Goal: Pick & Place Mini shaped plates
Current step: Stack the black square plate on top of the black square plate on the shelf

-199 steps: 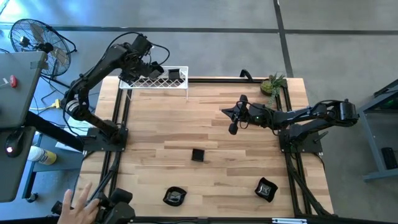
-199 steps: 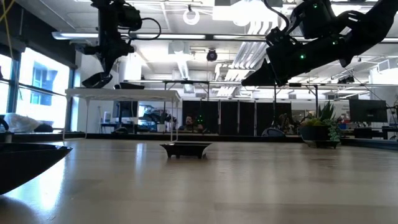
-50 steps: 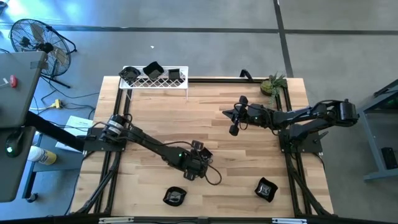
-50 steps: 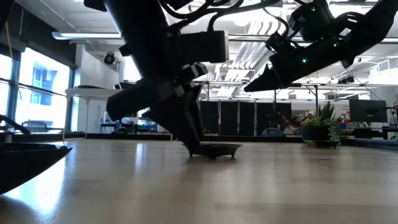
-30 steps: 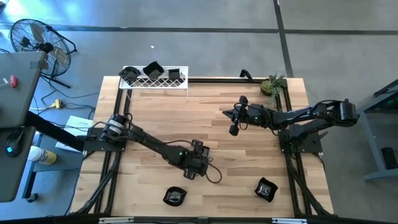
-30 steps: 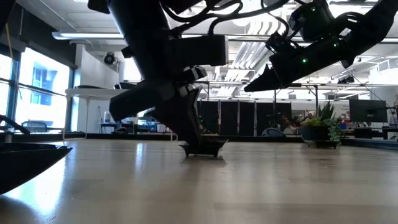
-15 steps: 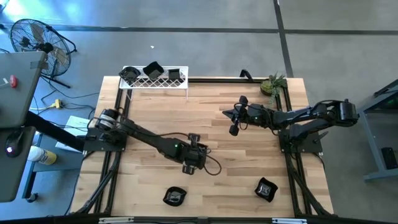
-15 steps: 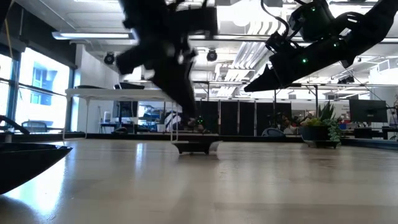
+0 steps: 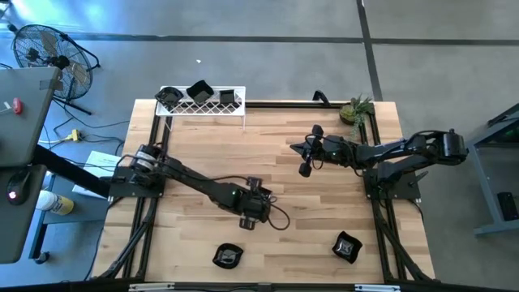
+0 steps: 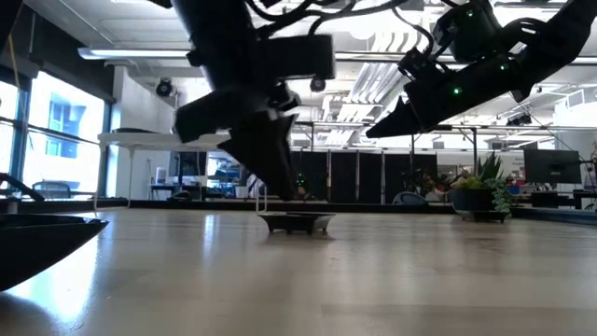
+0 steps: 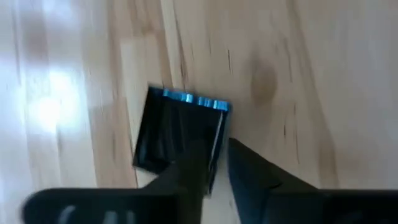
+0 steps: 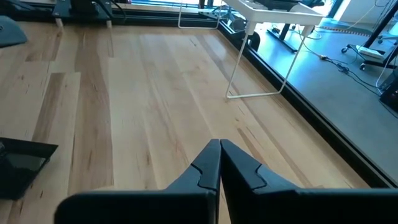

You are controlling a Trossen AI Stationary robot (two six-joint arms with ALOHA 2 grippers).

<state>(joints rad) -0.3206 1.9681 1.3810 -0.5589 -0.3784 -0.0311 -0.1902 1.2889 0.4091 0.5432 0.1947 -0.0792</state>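
My left pincer [image 11: 214, 165] stands over the square black plate [image 11: 180, 138] near the table's centre, fingers slightly parted astride its rim wall, gripping nothing that I can confirm. The plate looks light, rigid, glossy and probably slippery and chippable; its thin upright rim is the sensible hold. Two plates [image 9: 228, 257] lie toward 6 o'clock. My right pincer [image 12: 219, 163], closed and empty, waits toward 2 o'clock.

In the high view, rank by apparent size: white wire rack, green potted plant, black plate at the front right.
1. White wire-mesh rack, clearly largest.
2. Small green potted plant and glossy black wavy-rimmed plate look alike; no ranking.
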